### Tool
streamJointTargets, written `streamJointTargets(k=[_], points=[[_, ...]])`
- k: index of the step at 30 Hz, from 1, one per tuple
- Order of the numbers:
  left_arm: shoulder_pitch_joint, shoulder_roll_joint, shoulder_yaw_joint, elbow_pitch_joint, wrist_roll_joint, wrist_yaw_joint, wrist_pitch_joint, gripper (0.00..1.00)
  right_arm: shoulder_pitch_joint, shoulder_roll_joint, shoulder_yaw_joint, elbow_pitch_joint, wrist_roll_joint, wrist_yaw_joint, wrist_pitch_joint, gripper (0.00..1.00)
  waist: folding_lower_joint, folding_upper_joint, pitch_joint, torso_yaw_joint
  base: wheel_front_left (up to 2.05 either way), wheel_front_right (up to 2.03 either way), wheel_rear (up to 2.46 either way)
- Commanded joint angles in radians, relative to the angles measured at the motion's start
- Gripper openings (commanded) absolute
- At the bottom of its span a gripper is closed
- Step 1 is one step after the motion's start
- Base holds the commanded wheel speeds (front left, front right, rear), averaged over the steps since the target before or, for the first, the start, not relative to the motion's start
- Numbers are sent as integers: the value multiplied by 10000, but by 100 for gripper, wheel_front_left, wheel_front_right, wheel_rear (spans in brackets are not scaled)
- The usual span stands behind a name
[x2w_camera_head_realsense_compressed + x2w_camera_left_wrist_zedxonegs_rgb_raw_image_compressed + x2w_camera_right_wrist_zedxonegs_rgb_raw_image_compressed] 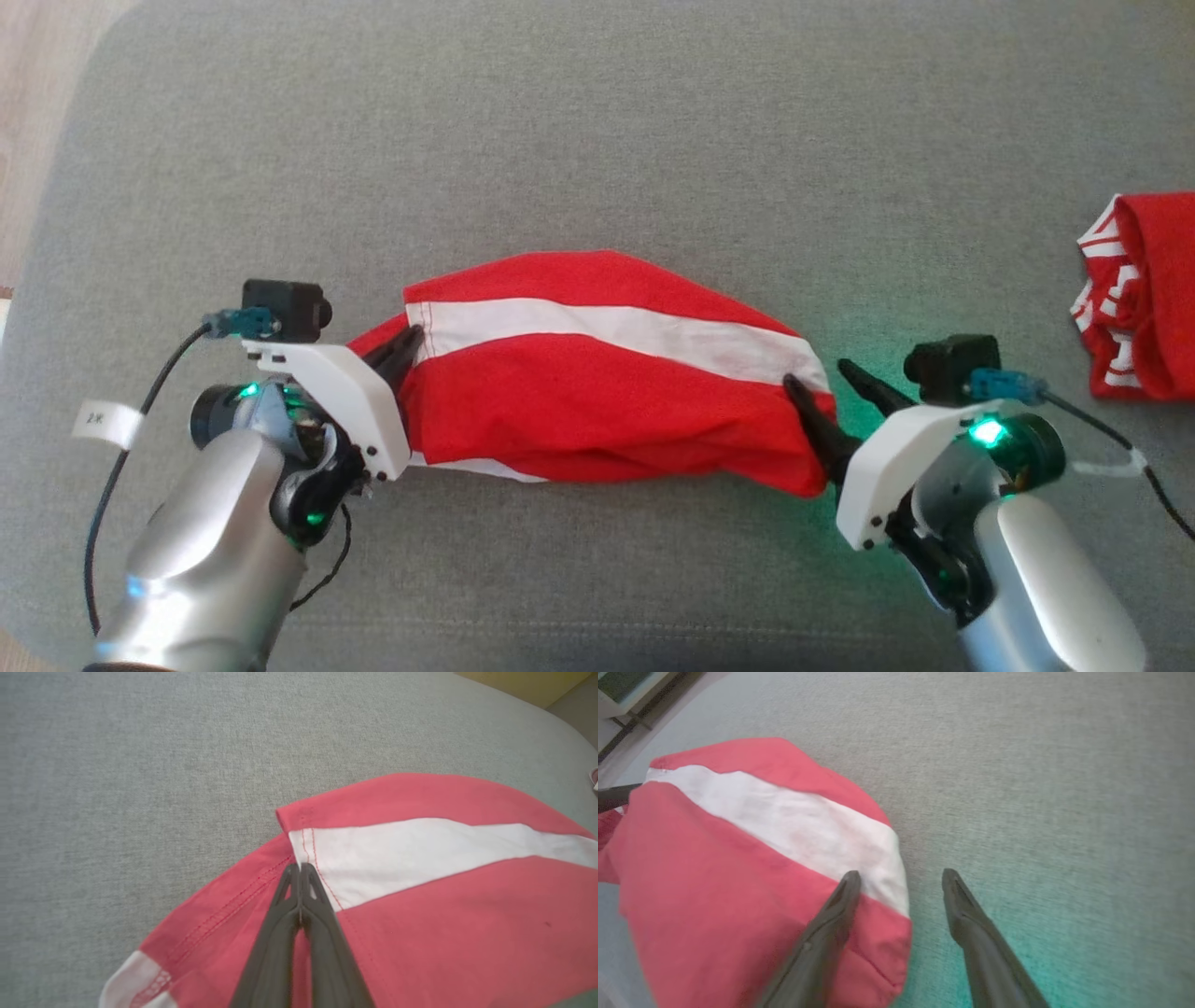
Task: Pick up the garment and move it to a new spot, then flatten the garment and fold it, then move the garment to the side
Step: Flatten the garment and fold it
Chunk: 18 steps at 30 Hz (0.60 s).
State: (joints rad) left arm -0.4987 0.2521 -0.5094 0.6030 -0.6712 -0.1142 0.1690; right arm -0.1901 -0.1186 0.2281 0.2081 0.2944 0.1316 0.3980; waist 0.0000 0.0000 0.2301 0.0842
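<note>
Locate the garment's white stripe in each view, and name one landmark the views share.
Head view: white stripe crosses the centre, side to side.
Left wrist view: right of centre, from the left claw to the right edge.
Right wrist view: left of centre, slanting downward.
Shared landmark: the left claw, shut at the stripe's end.

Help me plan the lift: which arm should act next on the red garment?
Right, likely. The left gripper is shut on the garment at its hem; the right gripper stands open astride the other end, one finger over cloth, one over the grey surface, so it need only close.
</note>
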Motion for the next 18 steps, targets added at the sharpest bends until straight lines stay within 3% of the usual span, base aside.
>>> streamJointTargets(k=[1,2,3,11,18], points=[[-564,355,310,-294,71,23,-147,0,-411,-123,282,-327,123,-9,21,40,0,0,20,10,0,0,0],[-574,363,306,-296,74,22,-170,0,-444,-156,331,-318,215,-9,21,5,0,0,36,15,0,0,0],[-584,375,298,-301,85,21,-199,0,-471,-199,386,-304,284,-9,40,0,0,0,49,19,0,0,0],[-639,592,344,-813,435,127,-1199,0,-630,-422,291,-831,316,-9,-818,0,0,0,-102,-12,0,0,0],[-915,1150,638,-3078,1102,655,-2221,0,-846,-549,-600,-2391,-144,-9,-1619,0,0,0,-667,-94,0,0,0]])
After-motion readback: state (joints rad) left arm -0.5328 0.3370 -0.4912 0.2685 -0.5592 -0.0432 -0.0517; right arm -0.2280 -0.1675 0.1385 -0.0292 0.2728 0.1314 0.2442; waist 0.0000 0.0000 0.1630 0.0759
